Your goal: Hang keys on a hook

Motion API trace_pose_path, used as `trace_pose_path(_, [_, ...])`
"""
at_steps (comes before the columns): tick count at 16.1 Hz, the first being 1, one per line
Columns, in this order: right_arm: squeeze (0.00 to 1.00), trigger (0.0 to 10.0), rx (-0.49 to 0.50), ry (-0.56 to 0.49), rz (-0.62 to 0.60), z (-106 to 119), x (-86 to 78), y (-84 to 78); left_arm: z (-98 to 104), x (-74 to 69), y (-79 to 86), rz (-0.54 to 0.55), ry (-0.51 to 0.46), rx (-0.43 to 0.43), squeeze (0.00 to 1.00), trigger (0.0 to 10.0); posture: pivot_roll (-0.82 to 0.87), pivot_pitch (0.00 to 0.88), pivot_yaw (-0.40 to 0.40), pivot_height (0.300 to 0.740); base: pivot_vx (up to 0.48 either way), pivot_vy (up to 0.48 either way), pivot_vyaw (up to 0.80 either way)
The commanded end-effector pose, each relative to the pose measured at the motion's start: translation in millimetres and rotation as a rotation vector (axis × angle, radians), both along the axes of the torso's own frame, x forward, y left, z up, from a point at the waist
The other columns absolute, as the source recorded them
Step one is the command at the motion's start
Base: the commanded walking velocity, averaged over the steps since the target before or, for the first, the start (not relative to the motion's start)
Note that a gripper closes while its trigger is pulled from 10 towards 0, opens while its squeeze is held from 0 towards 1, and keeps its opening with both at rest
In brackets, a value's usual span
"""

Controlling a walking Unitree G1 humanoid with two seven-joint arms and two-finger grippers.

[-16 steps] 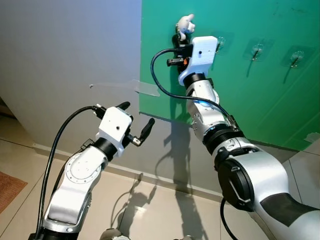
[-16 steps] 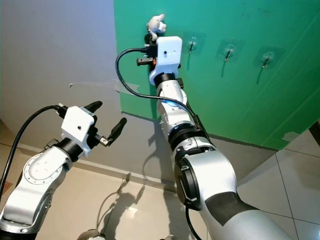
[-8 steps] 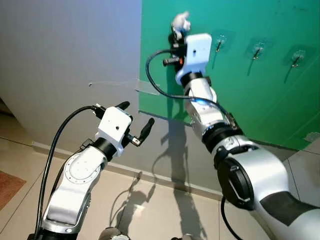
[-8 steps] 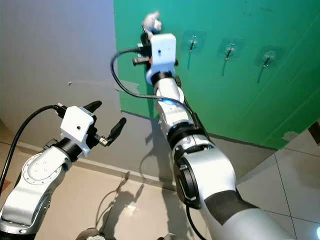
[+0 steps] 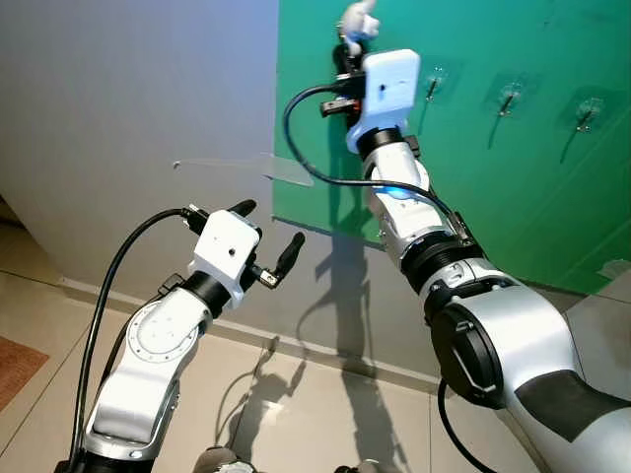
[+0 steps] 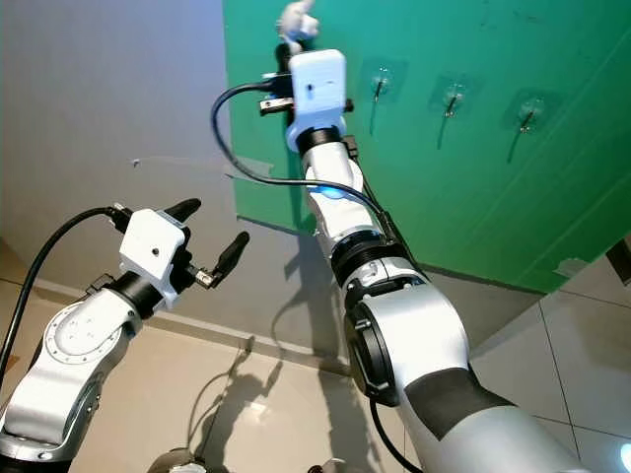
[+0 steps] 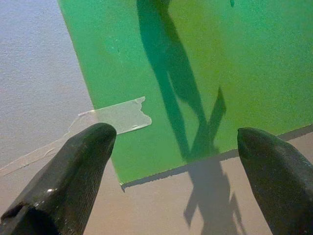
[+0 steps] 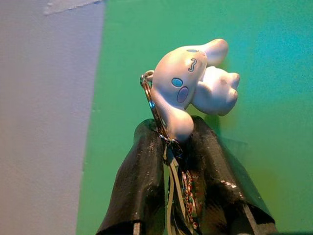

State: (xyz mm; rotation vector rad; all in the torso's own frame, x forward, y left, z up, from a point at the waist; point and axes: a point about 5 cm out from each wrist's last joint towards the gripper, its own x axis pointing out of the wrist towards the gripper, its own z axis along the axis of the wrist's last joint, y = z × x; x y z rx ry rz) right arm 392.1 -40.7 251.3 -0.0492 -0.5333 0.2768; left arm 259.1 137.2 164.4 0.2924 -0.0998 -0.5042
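Observation:
My right gripper is raised high against the green board, shut on a bunch of keys with a metal ring and a white cartoon-figure charm. The charm pokes out above the white wrist housing, near the board's upper left. A row of three clear stick-on hooks runs along the board to the right of the gripper. My left gripper hovers lower, in front of the grey wall, open with nothing between its fingers.
The green board is taped to a grey wall; a strip of clear tape holds its left edge. Pale floor tiles lie below, with a rug corner at far left.
My right arm has lifted the keys higher and slightly left along the board. The left arm has stayed where it was.

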Motion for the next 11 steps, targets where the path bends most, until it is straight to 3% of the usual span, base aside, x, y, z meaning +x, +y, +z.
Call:
trace_pose_path(1, [0.0,10.0,-0.012,-0.044,-0.019,10.7,1.3,-3.8,0.7,-2.7,-4.2,-0.017,0.002,0.005,0.0,10.0,0.16,0.077,-0.118,0.74,0.0,0.0,0.0])
trace_pose_path(4, [0.0,10.0,-0.035,-0.05,-0.016,8.9,0.4,-2.1,0.9,-3.3,-3.9,-0.019,0.004,0.006,0.0,10.0,0.16,0.075,-0.116,0.74,0.0,0.0,0.0])
trace_pose_path(6, [0.0,10.0,-0.126,-0.079,-0.008,0.6,-3.7,4.0,1.3,-3.5,-4.1,-0.022,0.003,0.006,0.0,10.0,0.16,0.074,-0.115,0.74,0.0,0.0,0.0])
trace_pose_path(11, [0.0,10.0,-0.189,-0.046,0.014,-21.4,-8.2,5.5,0.9,-4.7,-5.2,-0.029,0.008,0.005,0.0,10.0,0.16,0.07,-0.111,0.74,0.0,0.0,0.0])
